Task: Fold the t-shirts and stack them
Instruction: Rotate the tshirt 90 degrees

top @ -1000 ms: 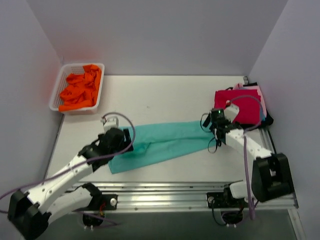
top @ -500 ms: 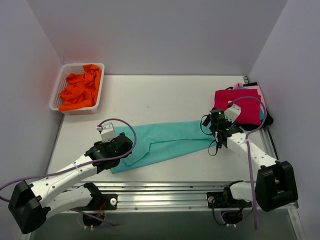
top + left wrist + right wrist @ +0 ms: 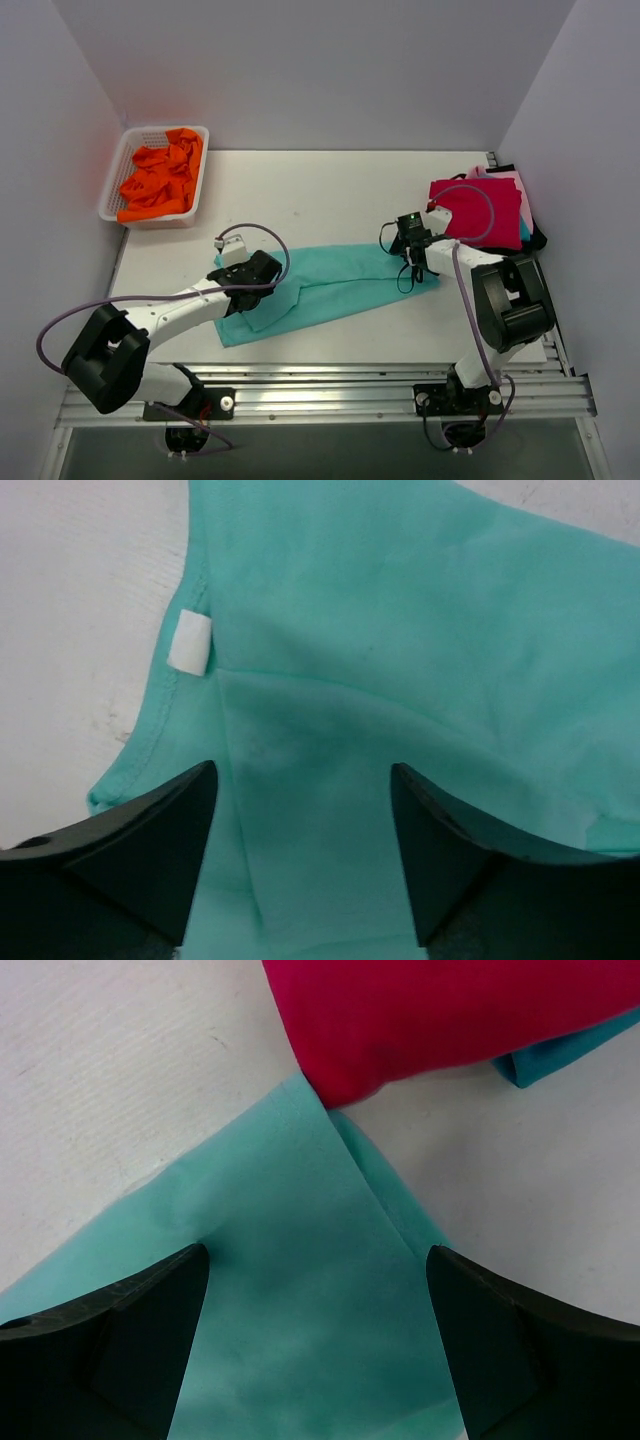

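Observation:
A teal t-shirt (image 3: 330, 285) lies folded into a long strip across the middle of the table. My left gripper (image 3: 262, 272) is open, low over its left end. In the left wrist view the teal cloth (image 3: 400, 630) with its white tag (image 3: 190, 643) fills the frame between the fingers (image 3: 160, 830). My right gripper (image 3: 410, 243) is open over the strip's right end; the teal cloth (image 3: 300, 1260) lies between the fingers (image 3: 140, 1320). A stack of folded shirts with a crimson one on top (image 3: 478, 210) sits at the right, its corner (image 3: 420, 1020) overlapping the teal end.
A white basket (image 3: 120, 178) holding crumpled orange shirts (image 3: 160, 178) stands at the back left. Blue cloth (image 3: 560, 1055) shows under the crimson shirt. Grey walls close in the table on three sides. A metal rail (image 3: 330, 385) runs along the near edge.
My left gripper has moved right and farther onto the teal shirt's left end. My right gripper has moved left and back, onto the shirt's right end. The shirt lies much as before.

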`<state>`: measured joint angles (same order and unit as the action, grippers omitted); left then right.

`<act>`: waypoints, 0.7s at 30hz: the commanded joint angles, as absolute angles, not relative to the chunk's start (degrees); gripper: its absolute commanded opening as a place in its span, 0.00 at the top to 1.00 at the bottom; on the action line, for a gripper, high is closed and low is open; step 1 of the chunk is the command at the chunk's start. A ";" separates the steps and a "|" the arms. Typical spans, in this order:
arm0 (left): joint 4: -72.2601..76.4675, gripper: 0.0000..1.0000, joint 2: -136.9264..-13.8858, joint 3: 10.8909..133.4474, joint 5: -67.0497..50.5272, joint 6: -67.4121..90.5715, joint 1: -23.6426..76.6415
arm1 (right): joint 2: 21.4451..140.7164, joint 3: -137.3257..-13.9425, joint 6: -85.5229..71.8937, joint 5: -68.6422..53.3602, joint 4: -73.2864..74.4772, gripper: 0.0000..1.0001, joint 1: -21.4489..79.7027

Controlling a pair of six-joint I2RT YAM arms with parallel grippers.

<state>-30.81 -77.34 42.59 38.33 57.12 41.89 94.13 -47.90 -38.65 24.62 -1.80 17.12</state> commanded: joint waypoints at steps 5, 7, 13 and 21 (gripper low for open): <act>-16.17 0.47 -84.97 41.92 32.26 50.80 35.52 | 98.61 -48.43 -37.62 23.83 -5.97 0.35 14.77; -16.17 0.70 -87.09 44.02 32.34 50.19 34.72 | 98.79 -48.25 -37.09 22.94 -6.68 0.63 14.68; -14.07 0.97 -96.40 49.83 29.80 47.21 32.26 | 98.53 -47.38 -36.92 21.62 -6.15 1.00 14.68; -13.53 0.98 -106.78 63.15 26.99 42.11 30.06 | 90.28 -43.07 -40.60 19.42 -5.45 1.00 18.45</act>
